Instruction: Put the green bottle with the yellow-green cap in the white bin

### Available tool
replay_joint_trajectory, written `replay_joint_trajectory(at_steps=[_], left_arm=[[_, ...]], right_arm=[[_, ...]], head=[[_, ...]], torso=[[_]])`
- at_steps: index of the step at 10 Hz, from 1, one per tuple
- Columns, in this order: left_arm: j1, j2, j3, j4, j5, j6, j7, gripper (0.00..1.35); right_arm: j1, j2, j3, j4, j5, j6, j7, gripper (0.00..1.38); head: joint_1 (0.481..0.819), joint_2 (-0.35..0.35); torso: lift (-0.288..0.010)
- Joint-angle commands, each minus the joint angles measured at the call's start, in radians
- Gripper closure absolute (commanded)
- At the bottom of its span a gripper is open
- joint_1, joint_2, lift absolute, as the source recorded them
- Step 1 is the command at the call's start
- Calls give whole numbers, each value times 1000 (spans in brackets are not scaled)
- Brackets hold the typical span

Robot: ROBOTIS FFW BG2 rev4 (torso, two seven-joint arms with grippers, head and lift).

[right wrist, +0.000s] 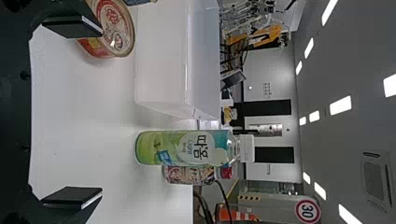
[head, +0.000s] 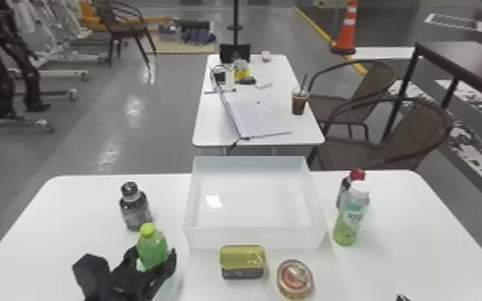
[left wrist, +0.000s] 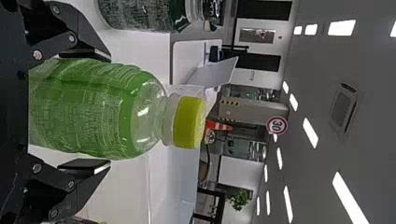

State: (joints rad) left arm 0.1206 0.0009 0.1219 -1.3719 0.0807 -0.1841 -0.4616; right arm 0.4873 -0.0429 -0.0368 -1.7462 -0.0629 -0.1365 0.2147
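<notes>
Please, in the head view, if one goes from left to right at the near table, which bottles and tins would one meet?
Dark bottle, green bottle, rectangular tin, round tin, white-capped bottle.

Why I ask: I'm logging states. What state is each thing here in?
Yellow-green-capped bottle: upright, closed, at left tool
Right tool: open, empty
White bin: open, empty
Black-capped bottle: upright, closed
White-capped bottle: upright, closed
Red-capped bottle: upright, closed
Rectangular tin: closed
Round tin: closed
Laptop: open
Drink cup: straw in
</notes>
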Motion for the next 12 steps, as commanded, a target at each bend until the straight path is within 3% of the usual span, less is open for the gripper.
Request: replay_joint_trajectory(at_steps=[1, 4, 7, 9, 12], left_arm=[[2, -3, 5, 1, -1, -3, 0, 627], [13, -3, 5, -18, 8, -6, 0, 627], [24, -3, -21, -159, 44, 29, 1, 627], [-13, -3, -80, -217, 103, 46, 5, 627], [-113, 48, -214, -210, 156, 81, 23, 627]], right_arm=[[1, -2, 0, 1, 0, 0, 0, 99], [1, 0, 2, 1, -2, 0, 0, 101], [1, 0, 0, 1, -2, 0, 0, 101], [-1, 0, 3, 5, -8, 0, 0, 102], [-16, -2, 14, 14, -8, 0, 0, 102]], head=[[549, 0], [549, 0], [549, 0], [549, 0], [549, 0]], torso=[[-100], [-100], [-100], [-100], [-100]])
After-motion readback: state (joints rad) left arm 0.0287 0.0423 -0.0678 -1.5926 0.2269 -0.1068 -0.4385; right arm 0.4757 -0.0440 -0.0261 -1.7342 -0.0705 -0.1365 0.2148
